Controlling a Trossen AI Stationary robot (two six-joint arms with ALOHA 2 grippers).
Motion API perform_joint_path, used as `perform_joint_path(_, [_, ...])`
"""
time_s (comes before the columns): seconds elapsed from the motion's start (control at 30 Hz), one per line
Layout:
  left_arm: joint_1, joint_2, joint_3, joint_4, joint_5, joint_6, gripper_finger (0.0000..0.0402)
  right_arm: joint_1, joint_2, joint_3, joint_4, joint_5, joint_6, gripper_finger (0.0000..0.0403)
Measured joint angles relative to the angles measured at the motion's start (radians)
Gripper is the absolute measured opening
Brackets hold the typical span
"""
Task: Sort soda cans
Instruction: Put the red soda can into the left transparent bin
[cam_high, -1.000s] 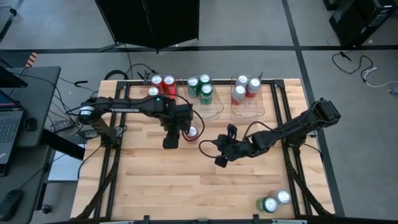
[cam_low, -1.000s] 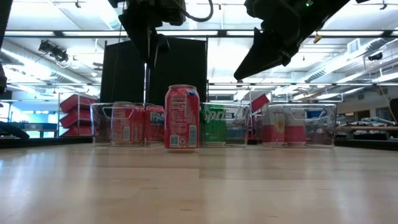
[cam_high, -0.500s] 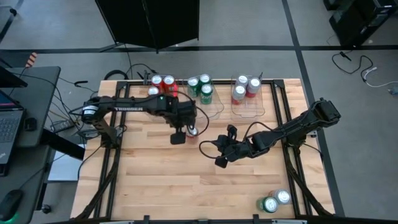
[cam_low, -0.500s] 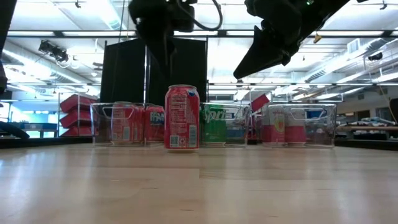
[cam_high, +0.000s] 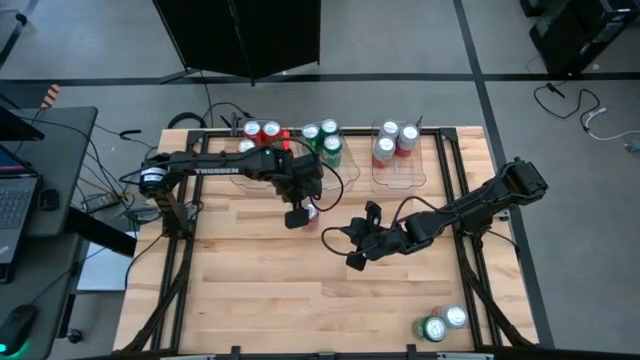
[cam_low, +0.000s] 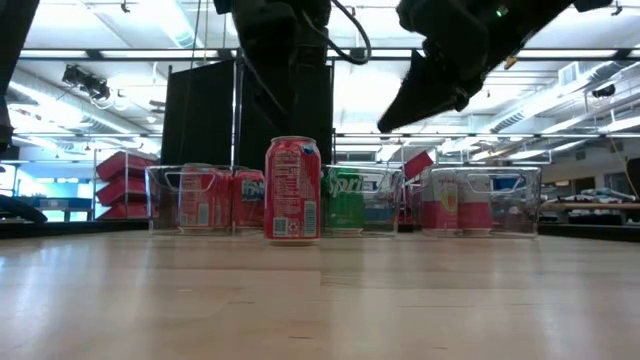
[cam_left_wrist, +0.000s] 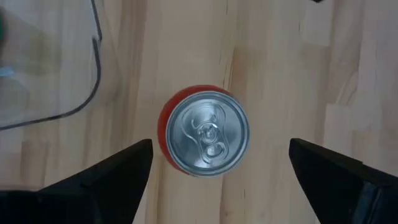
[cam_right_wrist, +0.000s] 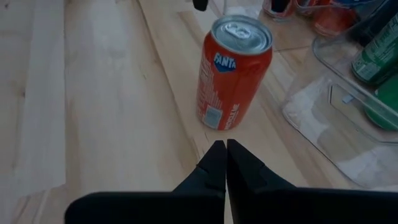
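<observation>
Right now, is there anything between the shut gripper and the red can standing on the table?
No. In the right wrist view only bare wood lies between the right gripper and the red can.

Upright red cylindrical metal soda can with silver top, alone on bare wood near mid-table, Fanta lettering on side. At far edge, in clear bins: cluster of red metal cans with silver tops toward left, cluster of green metal cans with silver tops in middle, three silver-topped cans with pink-and-white sides toward right. At near right corner, well apart from others: one green can touching one silver-white can, both upright.
</observation>
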Motion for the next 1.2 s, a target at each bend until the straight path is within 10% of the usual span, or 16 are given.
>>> perform_joint_path(1.2, [-0.002,0.103,-0.062,0.087,-0.017,0.067,0.0342,0.001,0.001,-0.047,0.054,-0.004,0.011,0.0001])
